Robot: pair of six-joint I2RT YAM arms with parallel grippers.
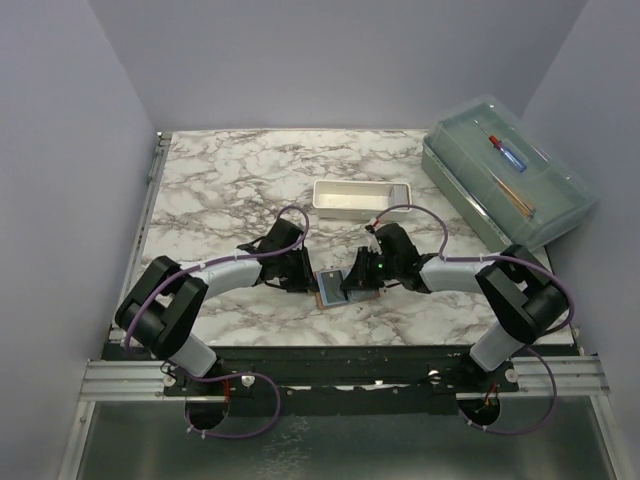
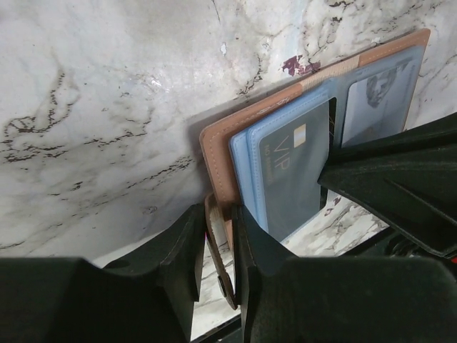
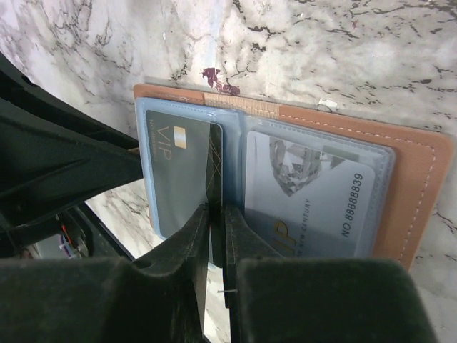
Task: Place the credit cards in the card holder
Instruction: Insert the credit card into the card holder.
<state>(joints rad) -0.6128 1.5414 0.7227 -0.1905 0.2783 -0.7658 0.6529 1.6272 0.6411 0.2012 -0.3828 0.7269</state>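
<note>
The tan card holder (image 1: 333,288) lies open between my two grippers, its blue-grey inside (image 3: 235,128) showing. A dark VIP credit card (image 3: 178,171) sits in the left pocket, with a dark strip of it sticking out at the middle fold. A pale credit card (image 3: 307,193) fills the right pocket. My right gripper (image 3: 216,214) is nearly shut on that exposed strip. My left gripper (image 2: 218,236) is closed around the card holder's tan outer edge (image 2: 214,164) and snap strap (image 2: 223,275). In the top view, the left gripper (image 1: 303,278) and right gripper (image 1: 357,285) flank the card holder closely.
A white rectangular tray (image 1: 360,197) stands just behind the grippers. A large clear lidded box (image 1: 505,170) with pens inside sits at the back right. The two arms almost touch over the card holder. Marble tabletop (image 1: 220,190) spreads to the left and back.
</note>
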